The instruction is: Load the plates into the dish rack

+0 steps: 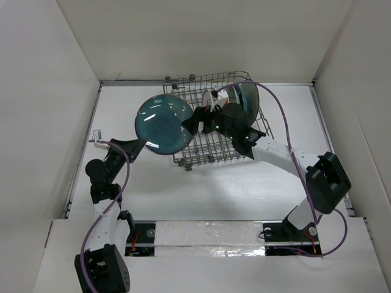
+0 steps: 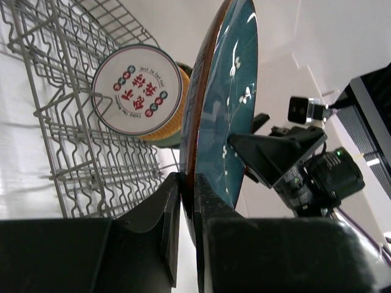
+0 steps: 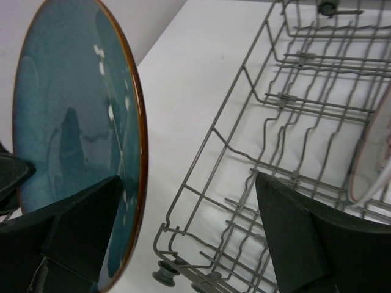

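My left gripper (image 1: 142,145) is shut on the rim of the dark teal speckled plate (image 1: 164,124) and holds it roughly flat in the air, left of the dish rack (image 1: 211,149). In the left wrist view its fingers (image 2: 174,201) pinch the plate's brown rim (image 2: 223,104). My right gripper (image 1: 190,121) is open beside the plate's right edge. In the right wrist view (image 3: 189,232) it is open, with the plate (image 3: 73,122) behind its left finger. The white red-green patterned plate (image 2: 137,91) stands in the rack in front of the tan-orange plate (image 2: 176,119).
Another teal plate (image 1: 247,97) stands at the rack's far right end. The rack's near rows of tines (image 3: 293,122) hold nothing. The white plate's edge (image 3: 372,159) shows at the right of the right wrist view. White walls enclose the table on three sides.
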Robot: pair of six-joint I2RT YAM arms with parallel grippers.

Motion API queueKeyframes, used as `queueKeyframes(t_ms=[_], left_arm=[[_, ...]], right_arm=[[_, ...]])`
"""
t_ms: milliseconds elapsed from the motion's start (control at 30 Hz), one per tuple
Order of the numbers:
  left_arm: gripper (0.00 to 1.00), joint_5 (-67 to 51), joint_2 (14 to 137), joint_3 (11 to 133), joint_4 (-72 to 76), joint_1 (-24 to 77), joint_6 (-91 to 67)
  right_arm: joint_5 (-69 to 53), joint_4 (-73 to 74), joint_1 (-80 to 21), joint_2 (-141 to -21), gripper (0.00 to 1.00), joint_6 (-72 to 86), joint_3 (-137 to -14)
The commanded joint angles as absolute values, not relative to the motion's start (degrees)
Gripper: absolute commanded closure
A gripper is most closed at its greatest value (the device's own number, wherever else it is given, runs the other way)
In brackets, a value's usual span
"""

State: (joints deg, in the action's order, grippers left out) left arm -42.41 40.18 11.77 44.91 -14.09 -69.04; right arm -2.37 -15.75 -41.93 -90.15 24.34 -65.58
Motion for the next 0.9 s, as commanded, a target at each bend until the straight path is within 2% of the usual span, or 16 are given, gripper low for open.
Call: queueKeyframes(t_ms=[0,33,133,167,233,267,333,367,433,567,633,667,700,733,767,867], left_arm=[[1.00,-51.6,41.0,14.1,63.9,-13.9,-73.4],[1.00,-52.2,41.0,14.2,64.2,-13.9,-73.3],[1.00,-52.8,40.3,14.5,61.3,-13.9,-71.3],[1.00,-52.6,39.9,15.2,60.0,-13.9,-69.6],[1.00,-52.6,39.6,15.8,57.3,-13.4,-68.5],[1.00,-52.8,39.6,16.6,56.5,-13.4,-68.0],[1.00,-52.9,39.4,17.6,53.5,-12.3,-66.0],[1.00,-52.6,39.2,18.5,52.4,-12.3,-65.2],[1.00,-52.2,39.0,19.5,49.1,-11.6,-62.9],[0.54,-51.1,40.5,23.1,44.5,-7.9,-58.1],[0.44,-50.0,40.8,25.5,36.3,-6.2,-51.4],[0.36,-47.7,40.3,28.3,29.0,-4.8,-48.2],[0.32,-45.8,39.7,29.6,28.9,-4.0,-45.1],[0.27,-43.7,38.9,30.8,22.6,-3.2,-42.2],[0.20,-38.9,37.5,32.8,19.9,-2.4,-37.4],[0.10,-31.0,34.9,35.2,12.4,-0.4,-32.6]], right_arm=[[-13.5,-21.3,-41.7,-92.4,0.07,24.2,-68.6],[-14.8,-22.7,-41.7,-92.8,0.10,24.3,-68.6],[-18.9,-27.1,-41.7,-92.7,0.37,26.3,-66.7],[-22.2,-27.9,-41.0,-93.0,0.53,26.8,-66.4],[-24.8,-30.2,-40.3,-93.1,0.68,28.3,-66.0],[-26.2,-31.0,-40.3,-92.6,0.85,28.9,-65.6],[-26.5,-32.9,-39.8,-92.0,0.97,30.1,-64.4],[-26.1,-33.0,-39.8,-91.6,1.00,30.3,-64.2],[-25.1,-32.2,-39.3,-90.2,1.00,30.5,-64.0],[-20.2,-29.4,-38.1,-87.4,1.00,30.8,-64.6],[-18.7,-28.0,-37.2,-85.6,1.00,30.9,-65.3],[-17.1,-27.1,-36.2,-84.4,1.00,31.1,-65.4],[-16.2,-27.1,-35.3,-84.4,1.00,31.2,-65.4],[-15.3,-26.5,-34.7,-83.1,1.00,31.4,-65.5],[-14.2,-26.5,-33.8,-82.5,1.00,31.6,-65.4],[-11.5,-26.4,-33.0,-81.2,1.00,31.8,-65.7]])
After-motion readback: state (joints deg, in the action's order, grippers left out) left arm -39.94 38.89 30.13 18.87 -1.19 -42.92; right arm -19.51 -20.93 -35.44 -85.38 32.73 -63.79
